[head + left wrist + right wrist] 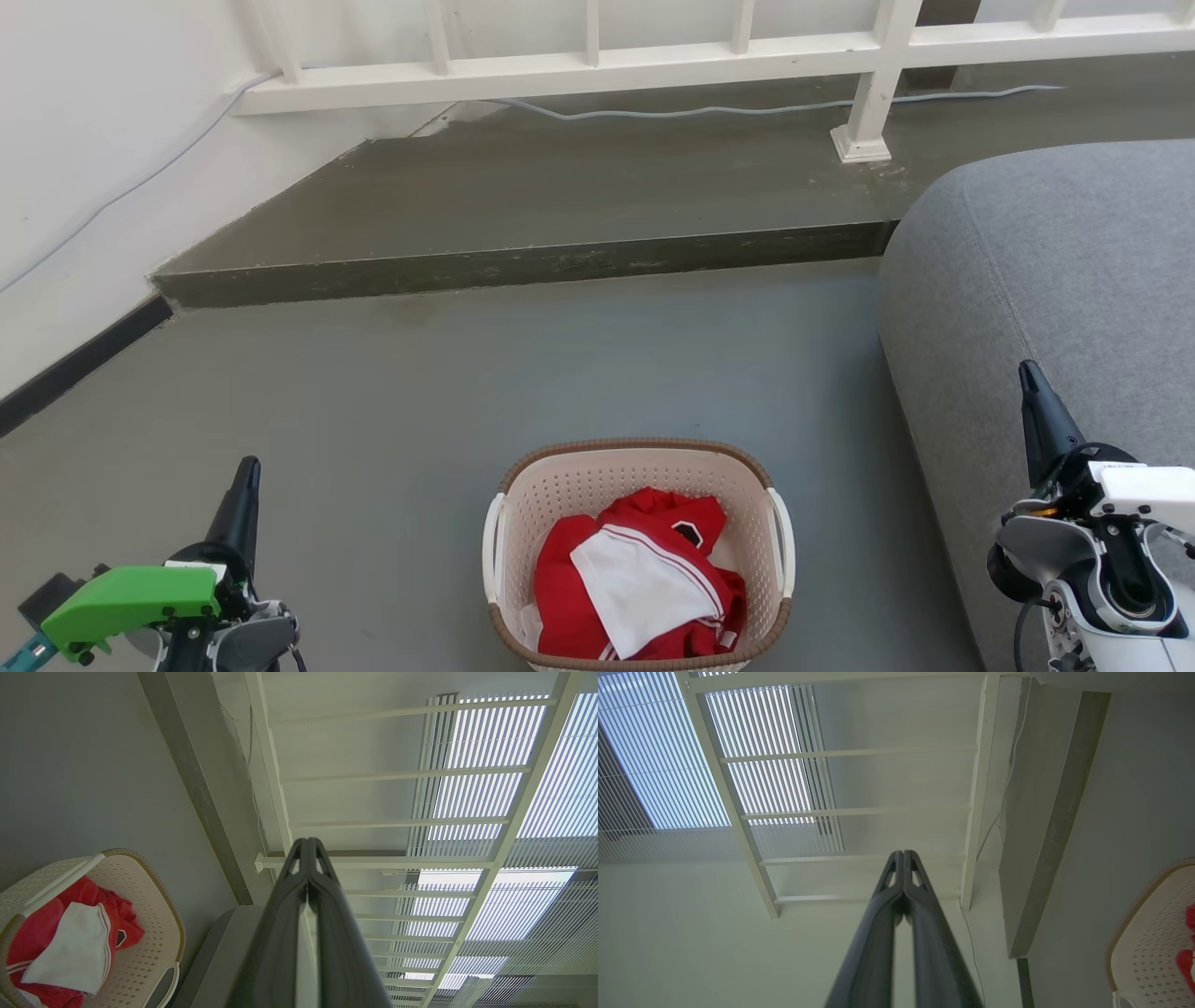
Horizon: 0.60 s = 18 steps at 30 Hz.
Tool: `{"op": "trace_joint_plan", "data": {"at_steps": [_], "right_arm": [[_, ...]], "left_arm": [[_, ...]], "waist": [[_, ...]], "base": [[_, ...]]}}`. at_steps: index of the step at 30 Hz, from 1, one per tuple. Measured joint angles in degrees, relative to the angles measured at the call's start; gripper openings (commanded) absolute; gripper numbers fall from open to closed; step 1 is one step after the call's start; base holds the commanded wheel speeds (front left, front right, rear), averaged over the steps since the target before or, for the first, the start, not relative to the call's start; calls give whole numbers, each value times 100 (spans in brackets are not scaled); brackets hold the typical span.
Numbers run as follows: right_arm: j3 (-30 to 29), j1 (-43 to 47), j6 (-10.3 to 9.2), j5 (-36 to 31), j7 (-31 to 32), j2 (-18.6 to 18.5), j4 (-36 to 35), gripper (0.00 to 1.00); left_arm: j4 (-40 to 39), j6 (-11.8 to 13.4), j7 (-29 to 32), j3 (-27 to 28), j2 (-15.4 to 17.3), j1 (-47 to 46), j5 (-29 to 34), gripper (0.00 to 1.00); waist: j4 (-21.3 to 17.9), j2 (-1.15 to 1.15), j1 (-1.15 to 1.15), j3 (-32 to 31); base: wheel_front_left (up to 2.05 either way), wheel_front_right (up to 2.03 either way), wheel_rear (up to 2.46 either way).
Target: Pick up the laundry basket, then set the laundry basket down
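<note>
head view: laundry basket (571, 487) on grey floor (560, 373), clothes (644, 579) inside

L tool (249, 467) low left, R tool (1028, 371) higher right, both closed, empty

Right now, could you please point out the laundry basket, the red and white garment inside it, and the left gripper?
laundry basket (569, 490): head view, on its perforated back wall.
red and white garment (644, 583): head view, on its white panel.
left gripper (247, 467): head view, at the closed fingertips.
</note>
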Motion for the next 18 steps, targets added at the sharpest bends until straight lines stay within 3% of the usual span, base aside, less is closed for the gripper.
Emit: {"op": "trace_joint_plan", "data": {"at_steps": [18], "right_arm": [[-11,0,1,0,10,1,24,0]], "left_arm": [[0,0,1,8,0,-55,0,0]], "waist": [[0,0,0,0]], "base": [[0,0,0]]}}
